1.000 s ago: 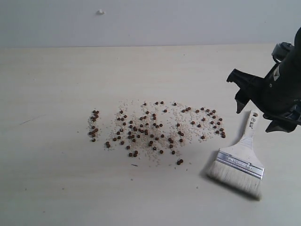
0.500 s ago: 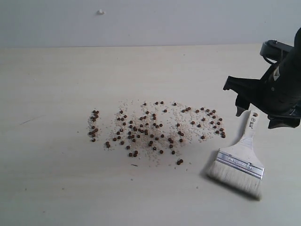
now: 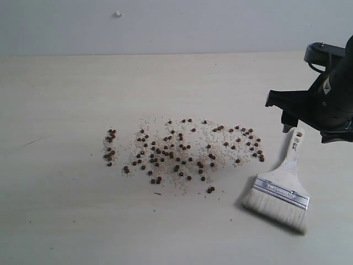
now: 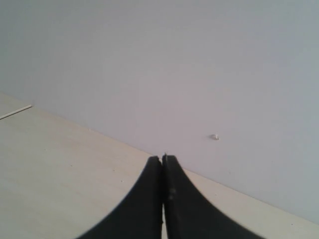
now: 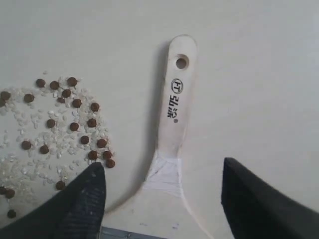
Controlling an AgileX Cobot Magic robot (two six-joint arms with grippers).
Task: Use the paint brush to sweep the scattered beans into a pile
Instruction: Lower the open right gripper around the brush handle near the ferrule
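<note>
Brown beans (image 3: pixel 182 154) lie spread out on the pale desk (image 3: pixel 66 221), with no pile yet, so all the sweeping is left. The paint brush (image 3: pixel 280 190) lies flat just beside them (nobody holds it). Right jaws hang wide open over its handle. Left jaws are pressed together, empty. A plain grey wall (image 3: pixel 193 27) stands behind.

Paint brush (image 3: pixel 284 176): wood hdl (image 3: pixel 293 150), metal band (image 3: pixel 281 193)
</note>
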